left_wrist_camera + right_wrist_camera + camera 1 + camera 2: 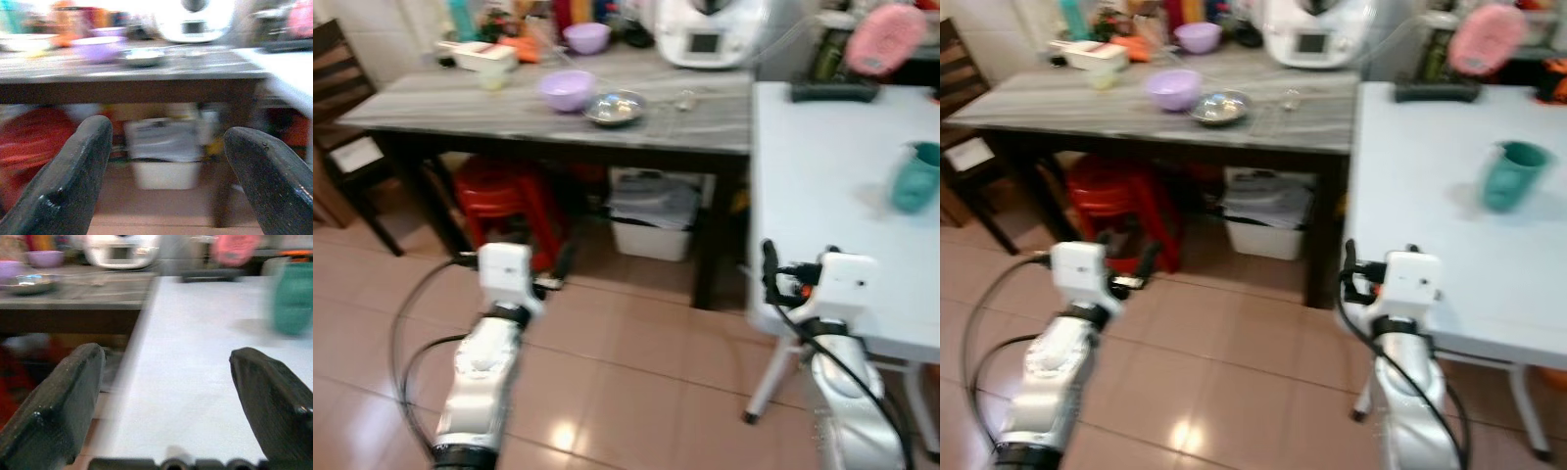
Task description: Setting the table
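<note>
The left hand [164, 171] is held out high over the tiled floor [626, 372] in front of the grey tabletop [460, 103], its two black fingers spread wide with nothing between them. The right hand [168, 411] hangs just at the near edge of the white tabletop [822, 186], fingers likewise wide apart and empty.

On the grey tabletop a lilac bowl [568, 90] sits just beside a shiny metal dish [614, 108]; a second lilac bowl [586, 37] stands farther back, near a white kitchen machine [710, 34]. A teal cup [915, 176] stands on the white tabletop, well apart from the right hand — it looks tilted, though blur makes that uncertain. Under the grey tabletop are a red stool [499, 201] and a white bin [653, 215].
</note>
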### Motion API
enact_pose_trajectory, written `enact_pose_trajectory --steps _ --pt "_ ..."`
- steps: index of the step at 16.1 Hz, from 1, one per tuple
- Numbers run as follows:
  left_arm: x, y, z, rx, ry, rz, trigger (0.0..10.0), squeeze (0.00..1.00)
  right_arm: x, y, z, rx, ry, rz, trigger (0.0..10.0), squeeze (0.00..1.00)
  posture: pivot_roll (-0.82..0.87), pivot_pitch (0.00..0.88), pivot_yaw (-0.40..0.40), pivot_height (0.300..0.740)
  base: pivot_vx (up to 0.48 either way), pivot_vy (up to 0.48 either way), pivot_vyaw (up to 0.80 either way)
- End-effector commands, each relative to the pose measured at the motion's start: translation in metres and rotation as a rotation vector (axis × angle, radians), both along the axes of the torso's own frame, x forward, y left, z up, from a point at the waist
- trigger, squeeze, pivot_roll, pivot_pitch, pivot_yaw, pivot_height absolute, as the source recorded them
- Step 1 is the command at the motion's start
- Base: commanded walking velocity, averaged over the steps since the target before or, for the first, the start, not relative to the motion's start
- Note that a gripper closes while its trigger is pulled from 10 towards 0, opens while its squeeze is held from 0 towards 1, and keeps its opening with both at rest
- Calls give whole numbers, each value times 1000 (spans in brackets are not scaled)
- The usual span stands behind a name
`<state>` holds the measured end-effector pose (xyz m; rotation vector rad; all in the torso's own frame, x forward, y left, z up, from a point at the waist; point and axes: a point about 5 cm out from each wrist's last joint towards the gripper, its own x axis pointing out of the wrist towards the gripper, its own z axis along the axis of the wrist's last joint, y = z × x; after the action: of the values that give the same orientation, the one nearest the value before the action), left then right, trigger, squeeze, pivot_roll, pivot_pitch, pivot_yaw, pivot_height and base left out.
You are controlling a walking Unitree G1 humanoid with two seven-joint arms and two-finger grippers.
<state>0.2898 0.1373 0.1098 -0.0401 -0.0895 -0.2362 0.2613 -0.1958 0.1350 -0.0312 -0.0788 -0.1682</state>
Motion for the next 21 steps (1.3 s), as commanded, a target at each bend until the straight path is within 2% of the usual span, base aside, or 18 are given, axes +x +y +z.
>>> enact_pose_trajectory --steps 1,3,8,12,13,14,21 --pt "2 8 3 16 -7 17 10000 0 -1 2 1 13 -8 -3 10000 0 -116 52 72 740 0 -390 -650" --pt "2 7 3 15 -5 11 10000 0 0 2 1 14 -8 -4 10000 0 -116 52 72 740 0 -394 -541" --pt "2 6 3 20 -9 5 10000 0 0 2 1 13 -9 -3 10000 0 -116 52 72 740 0 -391 0" --pt "2 4 4 1 -18 -38 10000 0 1 2 2 10 -11 -4 10000 0 -119 56 73 740 0 0 0" --pt "2 5 4 -39 -8 -58 10000 0 1 2 2 7 -12 -2 10000 0 -119 56 73 740 0 0 0" --pt "1 5 5 -45 -11 -76 10000 0 1 2 2 4 -12 1 10000 0 -123 58 75 740 0 0 0" --pt "-3 -1 6 -78 -22 -137 10000 0 2 3 3 -6 -14 10 10000 0 -123 58 75 740 291 0 0"
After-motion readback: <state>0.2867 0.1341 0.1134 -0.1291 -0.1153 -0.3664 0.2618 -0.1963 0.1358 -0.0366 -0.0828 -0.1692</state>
